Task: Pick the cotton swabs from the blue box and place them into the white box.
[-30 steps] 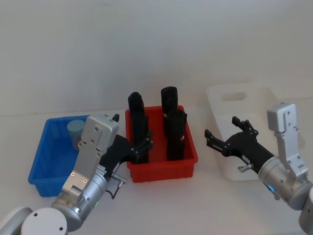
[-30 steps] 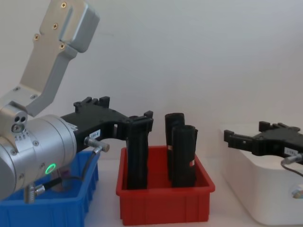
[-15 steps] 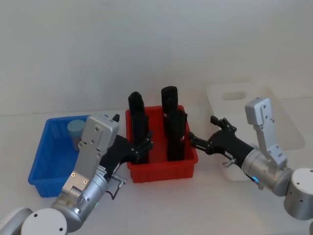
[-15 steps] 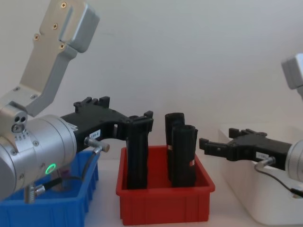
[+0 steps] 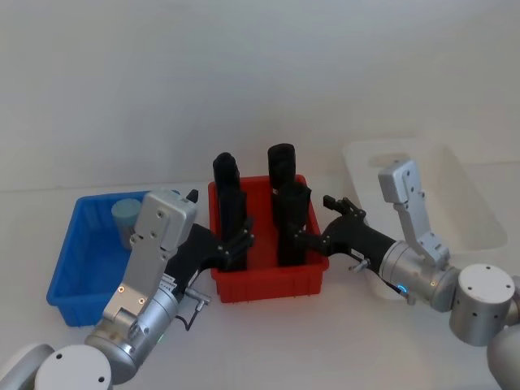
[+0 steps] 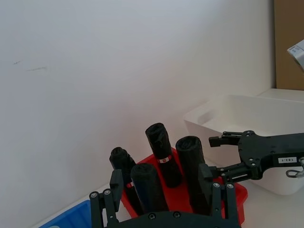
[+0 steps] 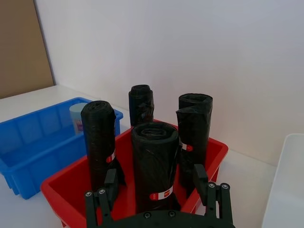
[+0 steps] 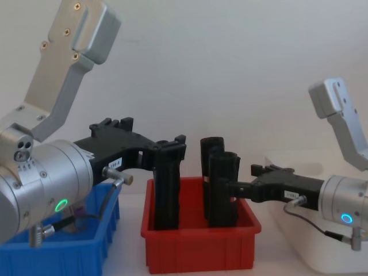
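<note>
Hovering right pincer spread at red bin's right edge | left pincer spread over it

You are working on a plain white table that runs up to a white wall. Three containers rest directly on it in a row: the blue box on the robot's left, a red bin in the middle just beside the blue box, and the white box on the right, set apart from the red bin by a strip of bare tabletop. In the right wrist view, you see the same white surface around the blue box and red bin.
</note>
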{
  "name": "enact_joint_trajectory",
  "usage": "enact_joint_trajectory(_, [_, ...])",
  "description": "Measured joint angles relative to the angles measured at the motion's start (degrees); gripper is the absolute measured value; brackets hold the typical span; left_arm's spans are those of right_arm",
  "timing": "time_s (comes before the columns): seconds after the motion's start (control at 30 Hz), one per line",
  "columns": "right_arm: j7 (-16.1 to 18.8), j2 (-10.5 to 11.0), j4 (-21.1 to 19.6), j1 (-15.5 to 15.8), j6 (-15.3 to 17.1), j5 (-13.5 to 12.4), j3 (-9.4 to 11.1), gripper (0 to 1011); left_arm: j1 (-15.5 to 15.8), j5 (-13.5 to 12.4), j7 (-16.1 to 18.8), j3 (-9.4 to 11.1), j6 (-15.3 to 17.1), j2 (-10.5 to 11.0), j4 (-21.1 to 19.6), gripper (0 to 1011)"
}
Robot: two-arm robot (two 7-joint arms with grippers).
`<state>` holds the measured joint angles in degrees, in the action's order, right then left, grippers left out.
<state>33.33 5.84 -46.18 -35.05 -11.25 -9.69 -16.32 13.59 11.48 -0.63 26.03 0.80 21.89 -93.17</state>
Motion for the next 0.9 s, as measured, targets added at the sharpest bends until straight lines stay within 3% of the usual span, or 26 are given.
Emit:
enact_joint_trajectory(0.63, [4.32,-3.50,17.85,-9.96,-6.36,-0.12,-0.71,1001,0.00,0.00,0.00,0.00,0.00,0.00,0.00,1004])
enact_joint_trajectory(0.9, [5.96,-4.91,24.88,-13.86,-9.27,-0.51,-0.82,835,0.00,0.00,0.00,0.00,0.00,0.00,0.00,1004])
